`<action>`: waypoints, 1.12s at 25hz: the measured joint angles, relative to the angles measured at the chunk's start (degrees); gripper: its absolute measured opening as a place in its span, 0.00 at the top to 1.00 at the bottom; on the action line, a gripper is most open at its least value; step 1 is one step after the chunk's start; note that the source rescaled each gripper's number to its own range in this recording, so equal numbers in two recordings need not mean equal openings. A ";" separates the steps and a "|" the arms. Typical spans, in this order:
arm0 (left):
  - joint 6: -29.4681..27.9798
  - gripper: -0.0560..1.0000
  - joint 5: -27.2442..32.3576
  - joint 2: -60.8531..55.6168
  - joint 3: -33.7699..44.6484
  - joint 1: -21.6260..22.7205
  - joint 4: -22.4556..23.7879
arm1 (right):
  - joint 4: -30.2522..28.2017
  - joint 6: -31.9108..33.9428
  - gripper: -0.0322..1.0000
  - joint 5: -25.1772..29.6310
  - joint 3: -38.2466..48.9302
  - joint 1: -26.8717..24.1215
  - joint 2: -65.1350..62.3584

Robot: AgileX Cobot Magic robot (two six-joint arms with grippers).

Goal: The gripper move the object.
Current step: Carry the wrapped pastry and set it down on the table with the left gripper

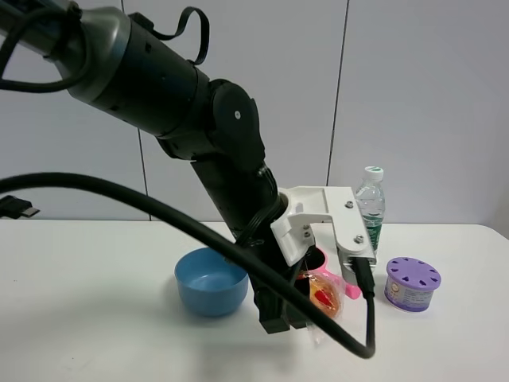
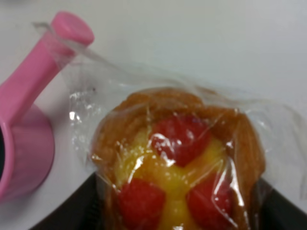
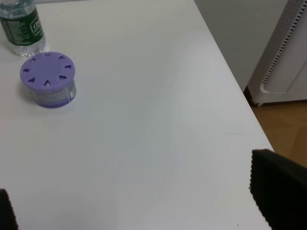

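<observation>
A thick black cable (image 1: 159, 208) loops closest to the lens, trailing from the heavy black arm (image 1: 159, 87) that reaches down from 10 o'clock toward the middle of the white desk (image 1: 79, 318). At its tip the left claw (image 1: 298, 314) is clenched on the pastry (image 1: 324, 293). In the wrist view a dark finger (image 2: 72, 211) shows at each side of the golden crust, and the crinkly wrap flares out past the red dots. The pastry hangs just above the desk. The pink saucepan (image 1: 350, 290) sits just behind it at 1 o'clock, its handle close to the wrap's loose edge. The blue bowl (image 1: 211, 281) stands near the claw at 9 o'clock, apart from it. At 3 o'clock, with a strip of open desk between, is the purple-lidded container (image 1: 412, 282), and the water bottle (image 1: 370, 207) stands upright at 1 o'clock near the desk's far edge, where the wall (image 1: 413, 95) rises. A wide stretch of desk lies at 9 o'clock beyond the bowl, and another runs from the container to the desk's right-hand edge. The right claw (image 3: 144, 211) is released, fingers spread wide over that stretch, close to the edge.
</observation>
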 joint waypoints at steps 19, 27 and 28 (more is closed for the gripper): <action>3.51 0.93 -2.09 4.75 0.07 2.46 -4.51 | 0.00 0.00 0.00 0.00 0.00 0.00 0.00; 3.64 0.93 -2.21 6.30 0.07 2.46 -5.01 | 0.00 0.00 0.00 0.00 0.00 0.00 0.00; 3.78 0.93 -2.27 6.30 0.07 2.46 -5.01 | 0.00 0.00 0.00 0.00 0.00 0.00 0.00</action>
